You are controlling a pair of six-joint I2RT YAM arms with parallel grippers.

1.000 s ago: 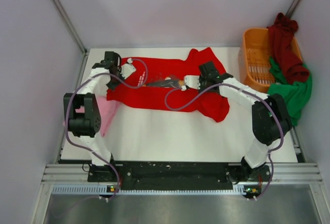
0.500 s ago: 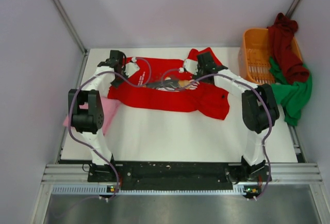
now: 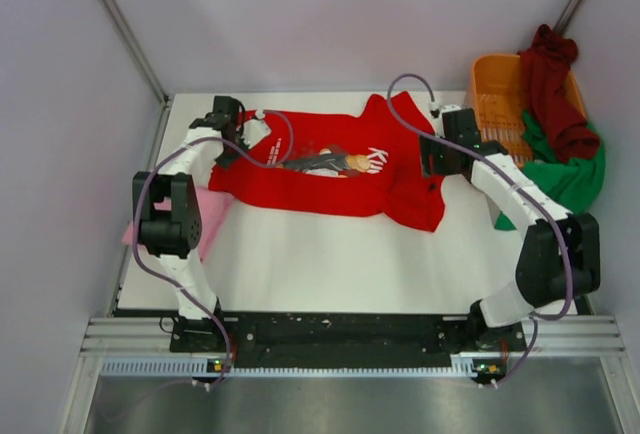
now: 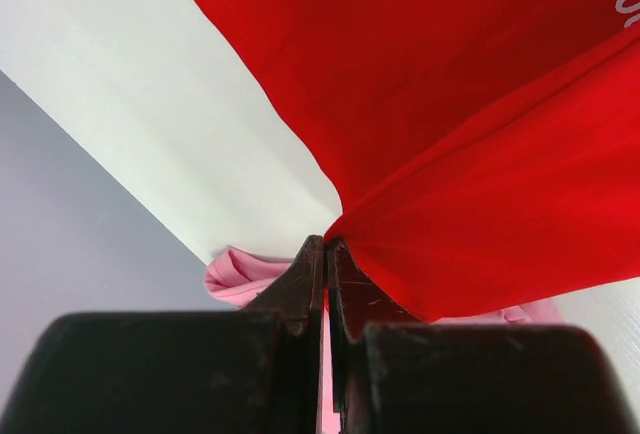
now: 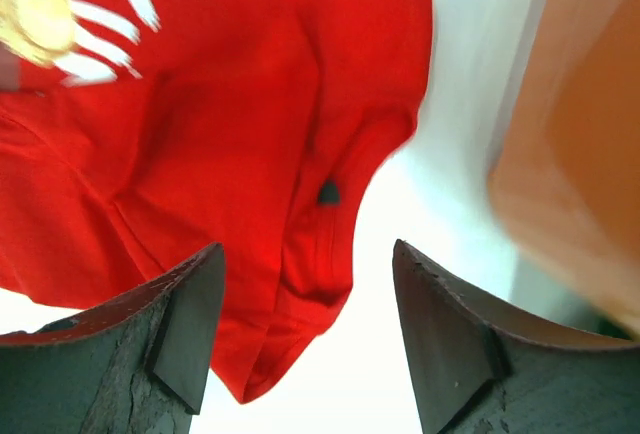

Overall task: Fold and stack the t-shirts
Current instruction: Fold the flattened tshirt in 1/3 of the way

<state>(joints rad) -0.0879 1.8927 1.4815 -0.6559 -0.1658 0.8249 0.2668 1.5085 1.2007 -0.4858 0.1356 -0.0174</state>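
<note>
The red t-shirt [image 3: 330, 176] lies spread across the back of the table, its dark graphic and white lettering [image 3: 345, 161] facing up. My left gripper [image 3: 232, 134] is at the shirt's left end, shut on a fold of red cloth [image 4: 470, 204] that runs into its tips [image 4: 326, 245]. My right gripper [image 3: 433, 159] hovers over the shirt's right edge, open with nothing between its fingers [image 5: 307, 250]; below it are red cloth [image 5: 250, 134] and white table. A pink t-shirt [image 3: 205, 222] lies folded under the left arm and shows below the left jaws.
An orange basket [image 3: 492, 104] stands at the back right, close to my right gripper. A maroon t-shirt [image 3: 555, 84] hangs over its rim and a green t-shirt [image 3: 572, 182] lies beside it. Walls close off the left and right sides.
My right gripper has opened, let go of the red t-shirt and swung right toward the basket. The shirt's right part now lies rumpled on the table. The left gripper has stayed shut on the shirt.
</note>
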